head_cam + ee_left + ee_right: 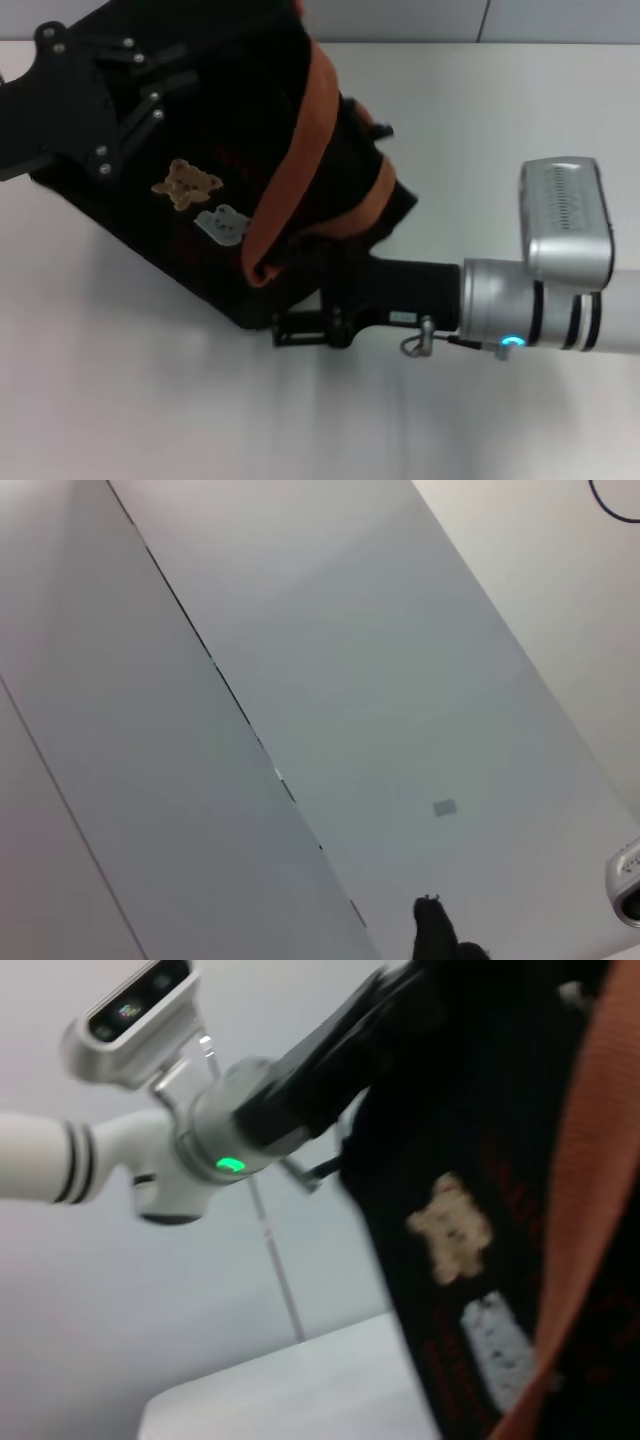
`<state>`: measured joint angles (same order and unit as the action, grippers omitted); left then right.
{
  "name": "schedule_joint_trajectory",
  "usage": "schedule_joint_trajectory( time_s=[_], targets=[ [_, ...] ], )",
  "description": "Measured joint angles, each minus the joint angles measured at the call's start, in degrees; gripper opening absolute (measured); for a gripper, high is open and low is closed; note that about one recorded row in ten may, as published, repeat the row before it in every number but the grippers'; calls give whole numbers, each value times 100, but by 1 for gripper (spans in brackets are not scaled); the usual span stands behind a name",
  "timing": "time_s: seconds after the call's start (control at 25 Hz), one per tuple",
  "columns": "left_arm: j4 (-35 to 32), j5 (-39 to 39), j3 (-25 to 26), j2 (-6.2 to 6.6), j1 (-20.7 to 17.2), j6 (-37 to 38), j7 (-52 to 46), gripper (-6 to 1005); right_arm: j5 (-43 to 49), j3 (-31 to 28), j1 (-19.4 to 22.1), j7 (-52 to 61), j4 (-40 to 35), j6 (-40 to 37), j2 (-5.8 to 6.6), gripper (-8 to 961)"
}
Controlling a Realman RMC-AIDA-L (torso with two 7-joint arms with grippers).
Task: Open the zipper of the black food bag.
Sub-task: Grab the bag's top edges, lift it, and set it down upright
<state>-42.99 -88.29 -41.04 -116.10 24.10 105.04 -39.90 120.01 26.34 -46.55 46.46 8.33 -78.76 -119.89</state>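
White and bare, the worktop [150,400] fills most of the head view, and beyond its far edge runs a pale grey wall [400,20] with a thin vertical seam. On the worktop's far left part sits the black food bag [200,170], tilted so that its bear patches face up, a tan one [185,184] just beside a white one [222,224], with the rust-brown webbing handles [300,150] draped across it. Its zipper cannot be made out in any view; the top mouth is turned away or lost in dark fabric. At the bag's upper left corner the left gripper [70,100] shows as a black linkage over the fabric, its fingers closed on the bag, though their tips blend into it. From the right side the right gripper [300,328] reaches to the bag's near lower edge, and whether its fingers are open, shut or pinching the fabric is hidden. Mostly pale wall panels with dark seams appear in the left wrist view. Seen from the right wrist, the patches and one handle are close up and blurred, with the left arm [200,1140] behind them.
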Motion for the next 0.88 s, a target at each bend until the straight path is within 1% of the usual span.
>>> schedule_joint_trajectory(
  time_s=[0.12,0.24,0.32,0.48,0.6,0.72,0.88],
  targets=[
    [29,-102,-1,-14,52,-57,48,95,140,1,-37,-2,52,-39,0,826],
    [42,-197,0,-16,62,-96,63,95,348,3,67,24,-42,-316,5,825],
    [50,-244,-6,-25,60,-121,65,95,496,3,230,37,-242,-664,21,825],
    [54,-450,-9,-77,58,-154,89,95,568,-13,724,52,-806,-1417,37,825],
    [58,-599,-9,-138,67,-207,181,95,540,-75,1078,119,-1226,-1735,51,825],
    [70,-668,-36,-196,72,-279,231,95,464,-229,1337,227,-1539,-1768,53,826],
    [156,-672,-135,-207,96,-292,300,95,351,-691,1546,280,-1679,-1451,54,826]
  ],
)
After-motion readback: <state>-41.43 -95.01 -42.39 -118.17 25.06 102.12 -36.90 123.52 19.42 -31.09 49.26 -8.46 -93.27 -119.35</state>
